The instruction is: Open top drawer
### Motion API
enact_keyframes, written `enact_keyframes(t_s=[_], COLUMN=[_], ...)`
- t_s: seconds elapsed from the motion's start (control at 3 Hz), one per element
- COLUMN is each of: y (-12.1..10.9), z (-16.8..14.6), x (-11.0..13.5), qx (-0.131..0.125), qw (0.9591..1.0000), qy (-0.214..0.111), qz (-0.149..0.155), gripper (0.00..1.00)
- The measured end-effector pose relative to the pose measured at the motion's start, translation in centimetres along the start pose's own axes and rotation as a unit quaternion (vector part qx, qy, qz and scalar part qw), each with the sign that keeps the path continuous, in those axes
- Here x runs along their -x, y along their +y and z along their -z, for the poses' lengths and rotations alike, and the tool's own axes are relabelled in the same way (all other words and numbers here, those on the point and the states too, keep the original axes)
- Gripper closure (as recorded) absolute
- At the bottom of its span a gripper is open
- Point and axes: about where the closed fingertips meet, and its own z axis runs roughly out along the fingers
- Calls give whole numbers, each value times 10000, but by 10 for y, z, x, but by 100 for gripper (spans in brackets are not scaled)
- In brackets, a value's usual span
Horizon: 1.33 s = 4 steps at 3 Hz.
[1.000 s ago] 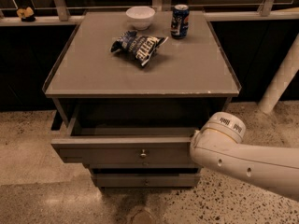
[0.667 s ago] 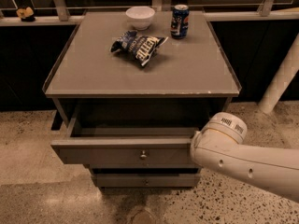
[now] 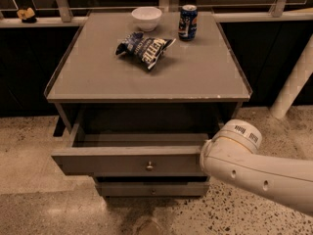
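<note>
1. The top drawer [image 3: 107, 161] stood pulled out of the grey cabinet [image 3: 98, 77], with its front facing the camera and its long axis running left to right.
2. The gripper was hidden behind the white arm [image 3: 234, 155] at the drawer's right end; I could not tell its state.

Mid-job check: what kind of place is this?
Probably an office break area or lab mock-up: speckled floor, a grey cabinet with the top drawer pulled out, and a chip bag, bowl and can on top. The pincer is hidden behind the white arm by the drawer's right end.
</note>
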Motion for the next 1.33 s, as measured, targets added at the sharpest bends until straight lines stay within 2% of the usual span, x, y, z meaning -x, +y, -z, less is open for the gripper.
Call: enact_keyframes(t_s=[0.33, 1.33], y=[5, 16], z=[7, 3], x=[-1, -11], qx=[11, 64], qw=[9999, 9999], qy=[-24, 97], qz=[-110, -50], gripper=[100, 100])
